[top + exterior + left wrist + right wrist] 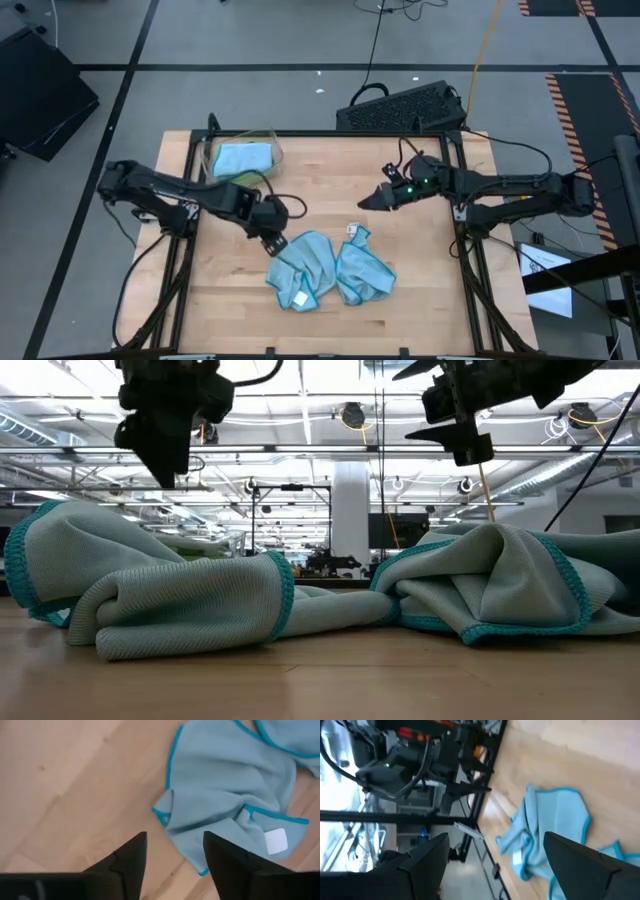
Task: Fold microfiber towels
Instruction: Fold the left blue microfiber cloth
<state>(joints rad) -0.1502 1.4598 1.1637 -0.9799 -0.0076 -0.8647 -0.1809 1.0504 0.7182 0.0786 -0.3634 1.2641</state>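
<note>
Left towel: crumpled light blue microfiber cloth with teal stitched edge (300, 272), lying on the wooden table (420, 300) near its front middle, white tag (299, 298) showing.
Right towel: second crumpled light blue microfiber cloth (362, 268), touching the first on its right side, small white tag (353, 229) at its far edge.
Binned towel: folded light blue cloth (243, 158) inside the clear plastic bin (272, 142) at the far left of the table.
Left gripper (272, 243): just above the left towel's far-left corner, fingers (127, 862) parted, holding nothing.
Right gripper (378, 200): raised over the table beyond the right towel, well apart from it, jaws wide and empty.
</note>
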